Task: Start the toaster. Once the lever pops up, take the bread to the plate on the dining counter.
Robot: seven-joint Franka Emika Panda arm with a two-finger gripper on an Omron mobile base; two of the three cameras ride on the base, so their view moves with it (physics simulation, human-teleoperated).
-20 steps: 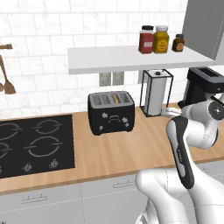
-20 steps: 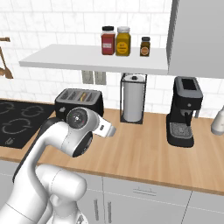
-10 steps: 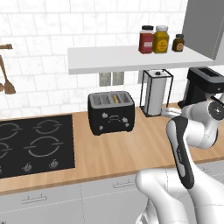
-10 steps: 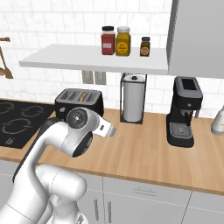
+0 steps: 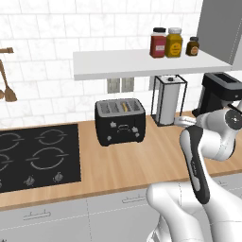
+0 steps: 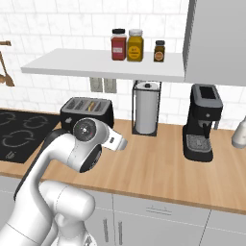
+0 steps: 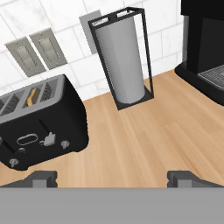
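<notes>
- Our tool (image 7: 111,177) is spread wide, empty, well right of the toaster (image 5: 120,121).
- Risk — we clip the towel holder (image 7: 123,57) beside the toaster, missing the lever (image 7: 49,139).

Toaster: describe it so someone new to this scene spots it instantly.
On the wood counter under the white wall shelf, look between the black stovetop and the caged paper towel roll. The toaster is the low black box with slots on top and small knobs in front, far squatter than the tall black coffee machine further right.
</notes>
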